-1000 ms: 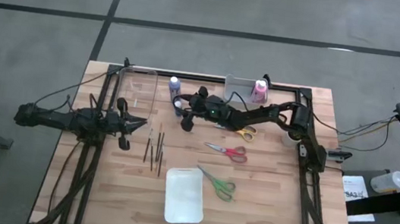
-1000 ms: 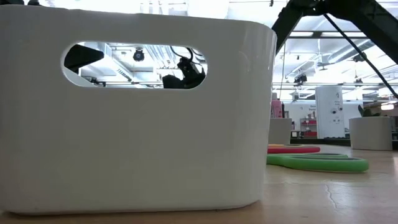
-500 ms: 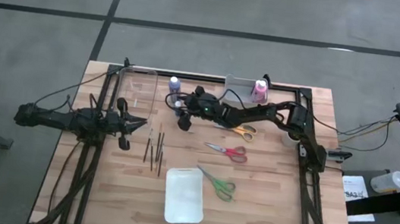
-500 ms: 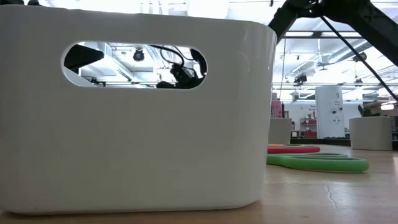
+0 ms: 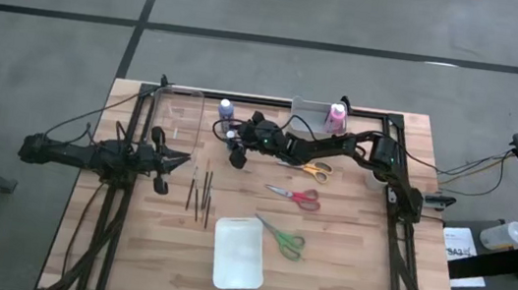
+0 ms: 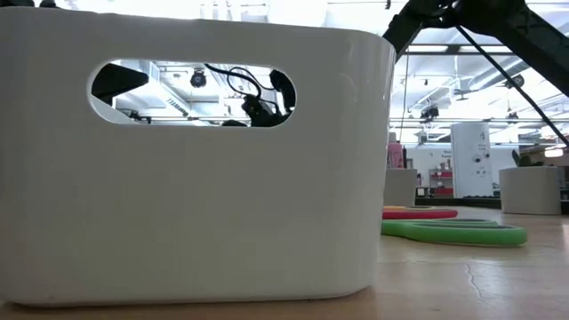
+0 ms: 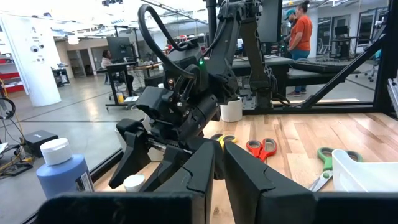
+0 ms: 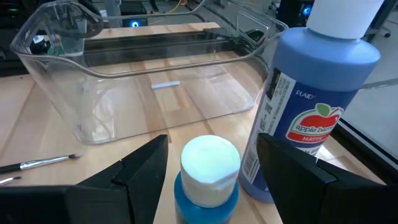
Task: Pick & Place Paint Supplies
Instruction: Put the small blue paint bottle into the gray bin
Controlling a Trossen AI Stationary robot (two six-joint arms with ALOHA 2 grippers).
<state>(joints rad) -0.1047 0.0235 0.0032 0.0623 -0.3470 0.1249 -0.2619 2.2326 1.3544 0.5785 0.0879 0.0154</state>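
Right gripper (image 8: 208, 180), fingers spread, around teal bottle (image 8: 208, 169).

Right arm stretched long and low across the far half of the desk, elbow near the right rail, wrist reaching toward the centre-left. Right pincer (image 5: 236, 149) tipped down close to the surface, fingers (image 8: 140, 167) spread wide apart with a clear gap between. Left arm lying flat along the near-left side, pointing inward. Left pincer (image 5: 178, 161) level, fingers (image 7: 245, 177) pressed together, gripping nothing.
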